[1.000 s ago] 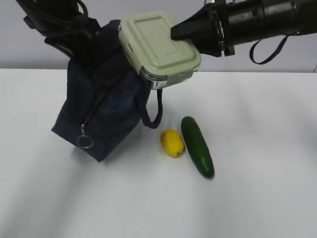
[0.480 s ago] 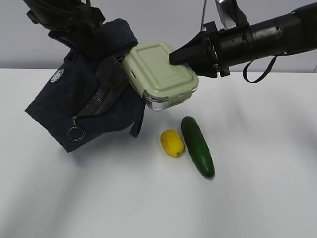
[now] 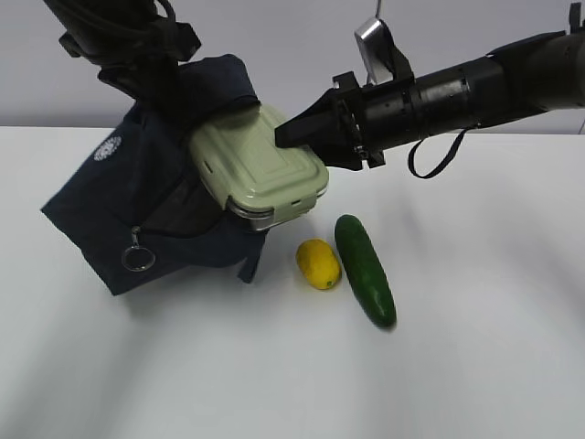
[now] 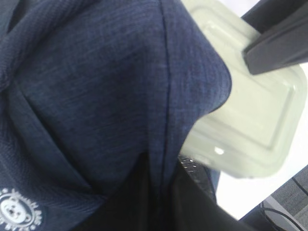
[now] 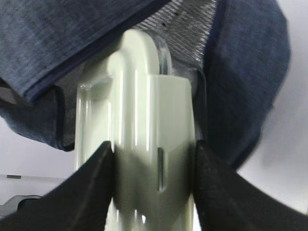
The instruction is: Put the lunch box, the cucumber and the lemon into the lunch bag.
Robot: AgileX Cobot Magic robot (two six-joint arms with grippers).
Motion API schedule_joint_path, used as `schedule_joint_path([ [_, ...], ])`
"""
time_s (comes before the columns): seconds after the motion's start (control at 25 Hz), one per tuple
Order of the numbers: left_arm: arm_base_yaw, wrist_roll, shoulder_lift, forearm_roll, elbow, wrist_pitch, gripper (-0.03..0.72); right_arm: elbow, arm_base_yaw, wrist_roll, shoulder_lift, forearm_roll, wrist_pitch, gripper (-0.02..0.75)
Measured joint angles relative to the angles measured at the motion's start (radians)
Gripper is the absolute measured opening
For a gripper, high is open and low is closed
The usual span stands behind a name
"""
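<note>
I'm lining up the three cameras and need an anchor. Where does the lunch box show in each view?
Exterior view: lunch box left of centre, its far end entering the lunch bag, held by the right gripper.
Left wrist view: upper right, partly under the bag's navy flap.
Right wrist view: centre, seen end-on, clamped between both black fingers.
Shared landmark: the navy bag fabric around the box.

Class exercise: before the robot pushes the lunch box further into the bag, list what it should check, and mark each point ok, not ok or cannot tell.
1. Right tool clamps the lunch box: ok.
2. Left tool holds the lunch bag up: grip hidden, cannot tell.
3. Box's leading end is inside the bag mouth: ok.
4. Box fully inside: not ok.
5. Room deeper in the bag: cannot tell.
6. Lemon and cucumber lie clear of the path: ok.
</note>
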State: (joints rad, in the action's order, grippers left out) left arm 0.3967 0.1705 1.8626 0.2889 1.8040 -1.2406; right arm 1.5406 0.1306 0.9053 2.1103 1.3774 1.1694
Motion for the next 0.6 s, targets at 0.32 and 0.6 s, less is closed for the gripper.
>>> schedule_joint_path([
  [0.32, 0.009, 0.008, 0.018, 0.056, 0.0, -0.004, 0.013, 0.0, 0.027, 0.028, 0.004, 0.04, -0.01, 0.365],
  [0.6, 0.029, 0.009, 0.028, 0.06, 0.0, -0.004, 0.012, 0.004, 0.049, 0.067, 0.021, 0.061, -0.03, 0.365],
])
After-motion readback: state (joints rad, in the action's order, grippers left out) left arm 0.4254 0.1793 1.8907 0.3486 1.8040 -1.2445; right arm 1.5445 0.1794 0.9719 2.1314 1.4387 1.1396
